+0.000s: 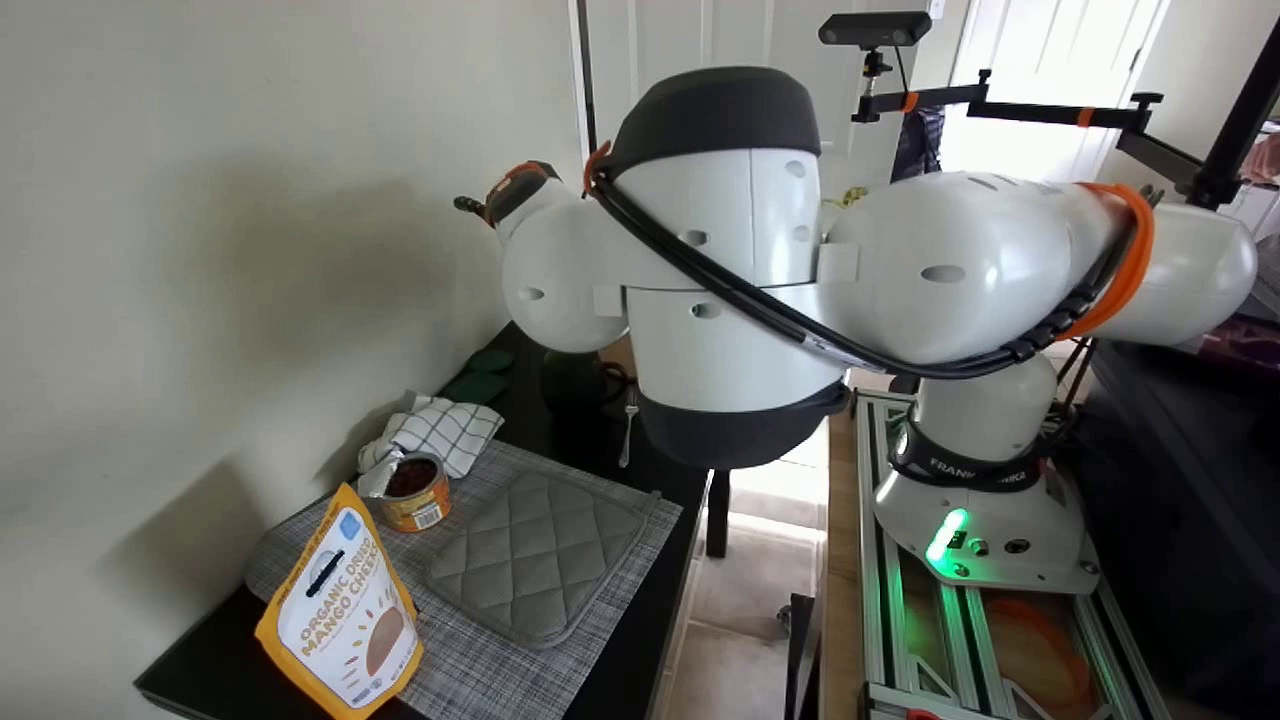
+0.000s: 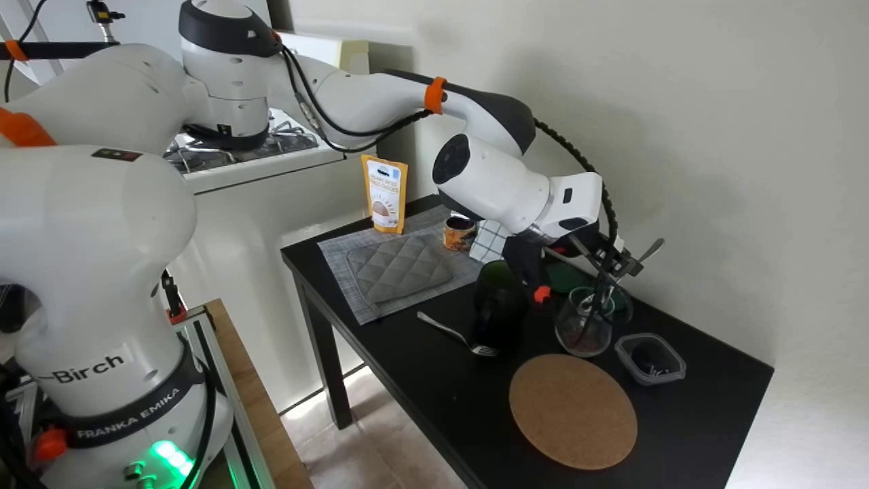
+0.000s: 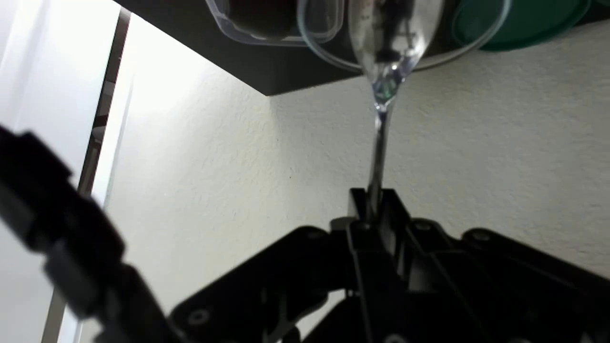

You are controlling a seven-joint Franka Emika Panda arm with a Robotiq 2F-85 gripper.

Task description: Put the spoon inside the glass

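the black two-finger gripper (image 3: 374, 197) is closed firmly on the handle of a shiny silver metal spoon (image 3: 395, 43), held at a tilt with its bowl lowermost. in an exterior view, the bowl lines up with the mouth of the small clear drinking glass (image 2: 578, 334), upright on the black table (image 2: 706, 407); whether the bowl sits below the rim cannot be told. the flat round brown disc (image 2: 574, 411) lies on the near side of the glass, the shallow clear plastic container (image 2: 663, 377) just right of it.

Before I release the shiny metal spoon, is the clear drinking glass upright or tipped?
Upright. In an exterior view, the clear drinking glass stands on the black table, its round rim uppermost.
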